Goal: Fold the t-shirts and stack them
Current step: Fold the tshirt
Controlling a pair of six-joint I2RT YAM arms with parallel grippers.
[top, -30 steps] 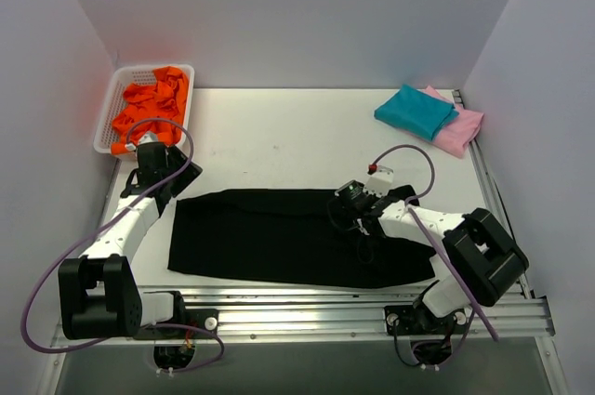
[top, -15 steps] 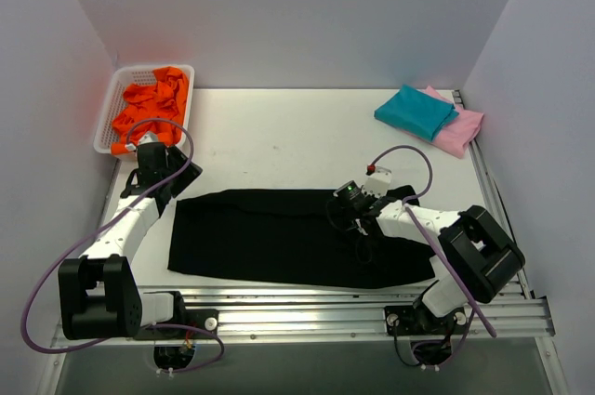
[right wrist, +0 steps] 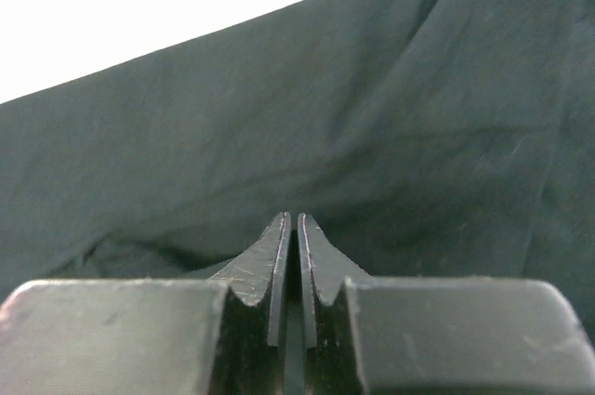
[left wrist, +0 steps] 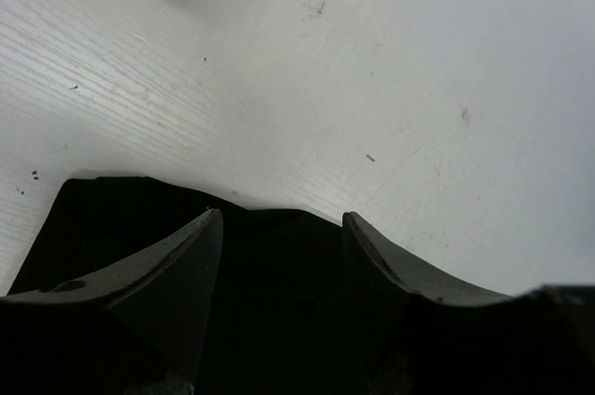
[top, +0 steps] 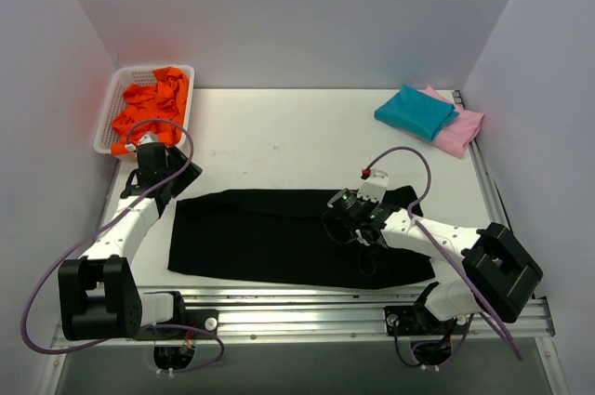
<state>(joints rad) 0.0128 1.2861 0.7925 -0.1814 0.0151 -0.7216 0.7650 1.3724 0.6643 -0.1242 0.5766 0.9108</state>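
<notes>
Right wrist: right hand point(right wrist: 289, 220) closed over the black t-shirt point(right wrist: 232, 125).

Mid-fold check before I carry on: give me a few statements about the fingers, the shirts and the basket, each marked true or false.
1. The right fingers are shut, over the black t-shirt. True.
2. The left fingers are shut. False: they stand open at the black t-shirt's far left corner.
3. The teal t-shirt lies folded on the pink t-shirt. True.
4. The basket holds a pink shirt. False: it holds orange cloth.
5. The black t-shirt is stacked on the teal one. False: it lies apart, near the arms.
</notes>
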